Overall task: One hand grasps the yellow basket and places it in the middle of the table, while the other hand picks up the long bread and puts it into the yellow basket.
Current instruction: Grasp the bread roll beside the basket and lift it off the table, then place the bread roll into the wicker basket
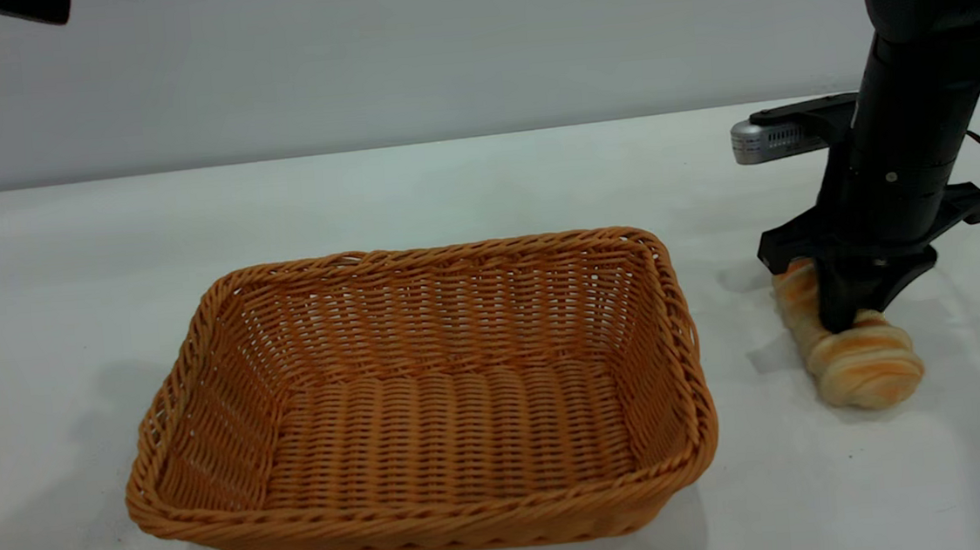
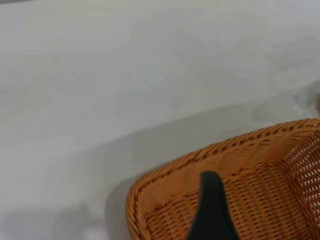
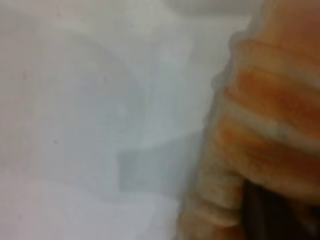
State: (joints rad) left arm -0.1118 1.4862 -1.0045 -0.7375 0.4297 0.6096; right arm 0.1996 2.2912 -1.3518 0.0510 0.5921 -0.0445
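with your right tool (image 1: 843, 317) clamped across the long bread (image 1: 855, 351) on the surface (image 1: 448, 182), lift straight up before swinging over the yellow basket (image 1: 430, 402).

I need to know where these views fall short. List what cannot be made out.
1. Left end effector: the exterior view cuts it off at the top edge, and the left wrist view shows one finger over the yellow basket.
2. Right end effector: its fingertips press into the long bread, which hides the grip.
3. Right wrist view: the bread fills its right part, blurred.
4. Basket's near wall: the exterior view hides its inner face.
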